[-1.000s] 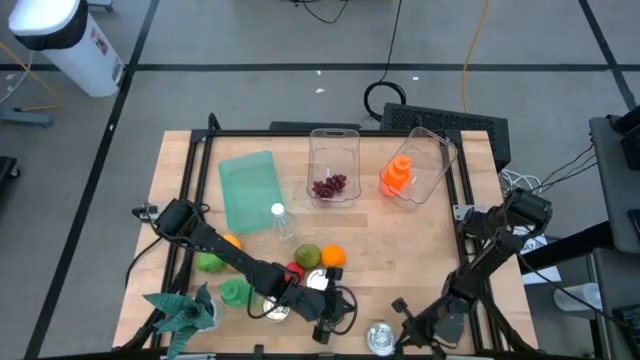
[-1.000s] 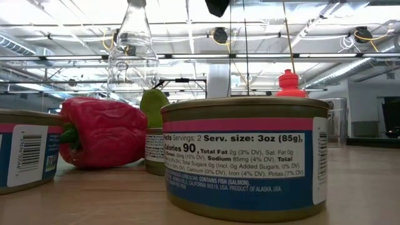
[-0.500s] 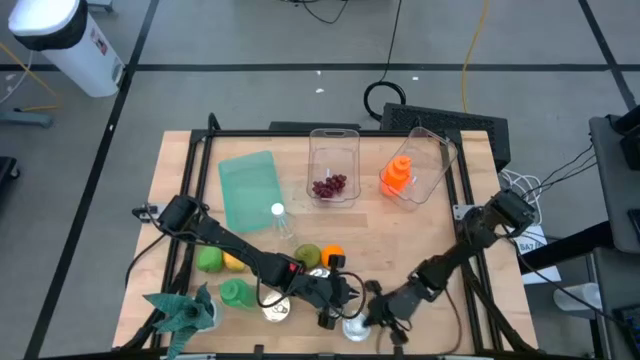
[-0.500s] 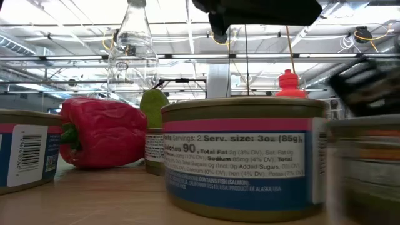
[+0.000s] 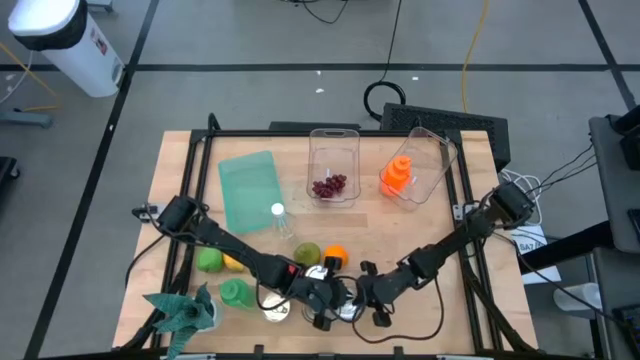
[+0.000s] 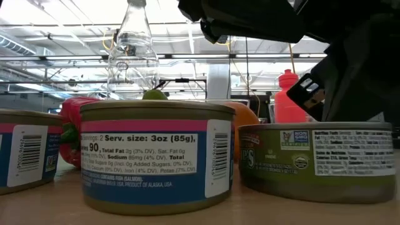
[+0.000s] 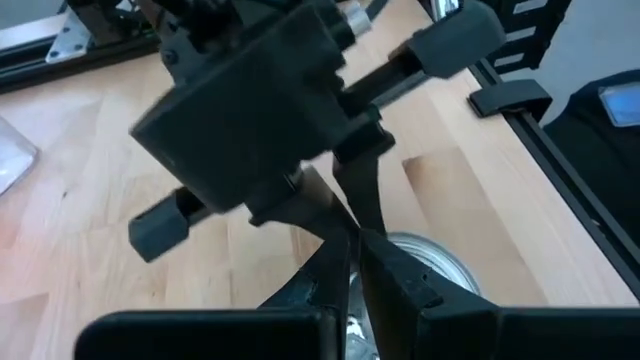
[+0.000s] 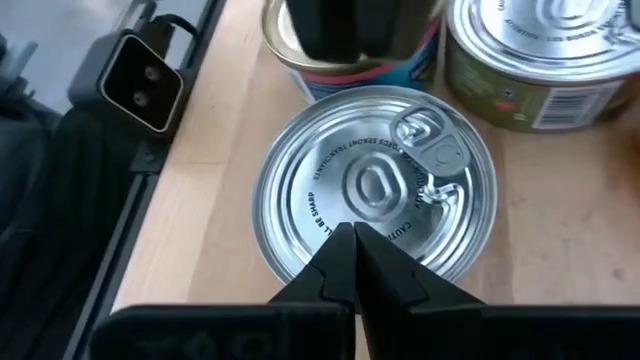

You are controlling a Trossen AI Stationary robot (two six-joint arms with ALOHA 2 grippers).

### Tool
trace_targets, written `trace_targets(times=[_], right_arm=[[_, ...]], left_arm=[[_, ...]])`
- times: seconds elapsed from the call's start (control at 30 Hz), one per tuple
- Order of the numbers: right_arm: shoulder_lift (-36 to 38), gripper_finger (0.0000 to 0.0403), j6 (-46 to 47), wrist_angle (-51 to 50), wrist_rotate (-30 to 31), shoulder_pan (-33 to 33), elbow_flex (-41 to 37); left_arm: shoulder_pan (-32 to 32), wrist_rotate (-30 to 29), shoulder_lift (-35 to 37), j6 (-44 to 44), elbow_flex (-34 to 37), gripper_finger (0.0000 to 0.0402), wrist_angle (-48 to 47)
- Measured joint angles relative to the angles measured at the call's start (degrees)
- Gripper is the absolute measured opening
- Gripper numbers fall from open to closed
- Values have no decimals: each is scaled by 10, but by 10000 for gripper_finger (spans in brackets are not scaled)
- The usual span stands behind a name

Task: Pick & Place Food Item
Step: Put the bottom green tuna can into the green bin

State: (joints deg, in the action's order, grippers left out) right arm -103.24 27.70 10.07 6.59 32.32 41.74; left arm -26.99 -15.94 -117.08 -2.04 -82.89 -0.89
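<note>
Can (image 8: 375, 185) first: how is it sitting, and where?

– It is standing upright near the front edge of the table (image 5: 440, 240), with its long axis running vertically and its silver lid facing up. The pull tab (image 8: 432, 150) is lying flat on the side of the lid nearer the green-labelled can (image 8: 540, 60).

And the grippers?

– The right gripper (image 8: 352, 245) is hovering directly over the lid with its fingers pressed together at the tips and gripping nothing. Whether they are touching the metal cannot be told. The left gripper (image 7: 350, 240) is facing it from the opposite side, just beside it. Its fingers are likewise closed to a point and empty.

What is surrounding them?

– A blue-labelled can (image 6: 156, 156) and the green-labelled one are standing just beside the task can. Farther back, a red pepper (image 6: 69, 134), an orange (image 5: 334, 256) and a clear bottle (image 6: 133, 50) are grouping together. Toward the far edge, two clear bins are sitting side by side, one holding grapes (image 5: 329, 185) and one holding an orange-red bottle (image 5: 398, 173).
</note>
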Motion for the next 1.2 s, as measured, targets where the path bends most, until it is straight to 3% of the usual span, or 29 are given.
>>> trace_targets(times=[0.1, 0.23, 0.4, 0.5, 0.57, 0.73, 0.83, 1.2], right_arm=[[18, 0, -12, -19, 14, 7, -3], [70, 0, -113, -15, 24, 37, -5], [129, 10, -215, -25, 98, 96, -5], [138, 38, -236, -34, 171, 123, 9], [140, 64, -253, -49, 189, 136, 21], [140, 126, -288, -104, 184, 158, 43], [131, 142, -302, -135, 158, 169, 56], [30, 105, -378, -178, 224, 183, 126]], left_arm=[[-4, 0, 0, -2, 0, 40, -10], [-16, 0, 0, 12, 0, 40, -23], [-37, -8, 0, 38, 0, 40, -26], [-37, -14, 0, 15, 0, 40, -21], [-34, -18, 0, 13, 0, 40, -17], [-24, -16, -1, -2, 0, 40, -6], [-19, -3, -6, 0, 0, 40, 5], [4, -4, -15, -10, 0, 40, 15]])
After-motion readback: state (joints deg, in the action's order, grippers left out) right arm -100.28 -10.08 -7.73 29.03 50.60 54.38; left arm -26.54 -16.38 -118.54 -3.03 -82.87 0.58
